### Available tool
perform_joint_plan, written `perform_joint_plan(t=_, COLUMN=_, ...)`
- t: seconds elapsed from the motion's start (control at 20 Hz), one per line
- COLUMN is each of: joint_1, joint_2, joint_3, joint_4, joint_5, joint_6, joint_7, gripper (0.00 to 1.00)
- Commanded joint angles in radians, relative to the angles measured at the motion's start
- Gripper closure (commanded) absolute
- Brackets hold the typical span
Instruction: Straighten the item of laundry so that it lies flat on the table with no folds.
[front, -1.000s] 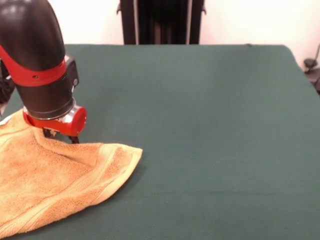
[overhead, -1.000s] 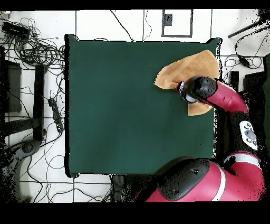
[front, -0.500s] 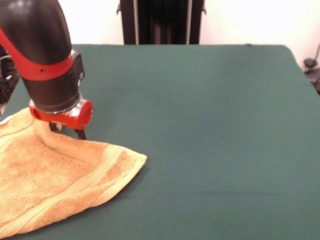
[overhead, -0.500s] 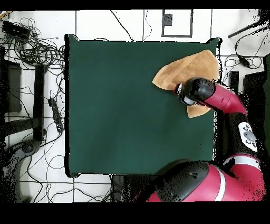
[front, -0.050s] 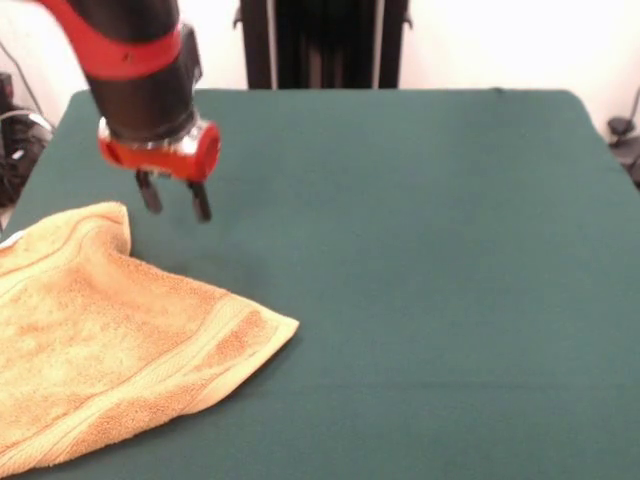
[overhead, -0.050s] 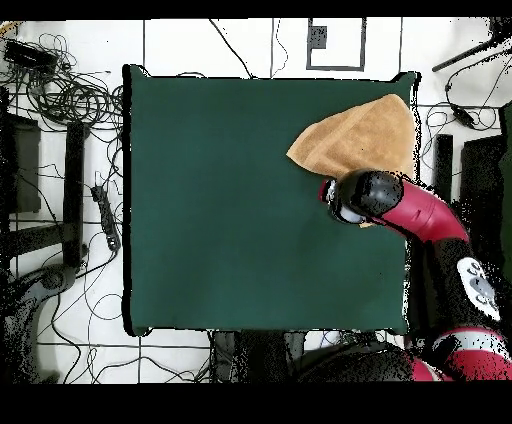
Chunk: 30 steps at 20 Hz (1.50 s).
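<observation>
In the front view, nearest to the camera, the towel (front, -0.050s: 110, 350) lies at the left side of the table (front, -0.050s: 430, 280), and its left and lower parts run out of the picture. One corner points toward the middle of the table, with a ribbed band beside its hem. The cloth looks mostly spread now, but its far edge has a small raised curl near the top left, so it is probably not yet fully flat.

Half a second ago the gripper (front, -0.050s: 174, 196) was pressing down on the far edge of the towel. Now it has lifted and gone away from the cloth, toward the table's far side. It hangs above bare green cloth, holding nothing, with its two fingers wide apart. The towel's pointed corner has crept slightly further out. This suggests that a pull has ended and the towel was let go.

In the overhead view the towel (overhead, -0.050s: 360, 140) sits in a corner of the table, close to two edges, perhaps overhanging one. Beyond the towel, most of the table is open, so there is much room to drag it inward.
</observation>
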Motion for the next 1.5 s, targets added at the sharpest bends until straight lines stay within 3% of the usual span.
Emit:
perform_joint_plan(t=0.05, joint_1=0.057, joint_2=-0.167, joint_3=0.007, joint_4=0.241, joint_5=0.034, joint_6=0.013, joint_7=0.162, gripper=0.00)
perform_joint_plan(t=0.2, joint_1=0.081, joint_2=-0.246, joint_3=-0.020, joint_4=0.266, joint_5=0.039, joint_6=0.056, joint_7=0.175, gripper=0.00)
perform_joint_plan(t=0.35, joint_1=0.067, joint_2=-0.236, joint_3=-0.008, joint_4=0.234, joint_5=0.044, joint_6=0.052, joint_7=0.155, gripper=0.00)
perform_joint_plan(t=0.45, joint_1=0.038, joint_2=-0.173, joint_3=0.020, joint_4=0.170, joint_5=0.042, joint_6=0.020, joint_7=0.129, gripper=0.00)
perform_joint_plan(t=0.8, joint_1=0.066, joint_2=0.168, joint_3=0.038, joint_4=-0.336, joint_5=0.018, joint_6=0.173, joint_7=0.104, gripper=0.00)
perform_joint_plan(t=0.95, joint_1=0.065, joint_2=0.275, joint_3=0.060, joint_4=-0.483, joint_5=0.018, joint_6=0.213, joint_7=0.071, gripper=0.00)
perform_joint_plan(t=1.5, joint_1=0.040, joint_2=0.455, joint_3=0.128, joint_4=-0.674, joint_5=0.038, joint_6=0.185, joint_7=-0.014, gripper=0.00)
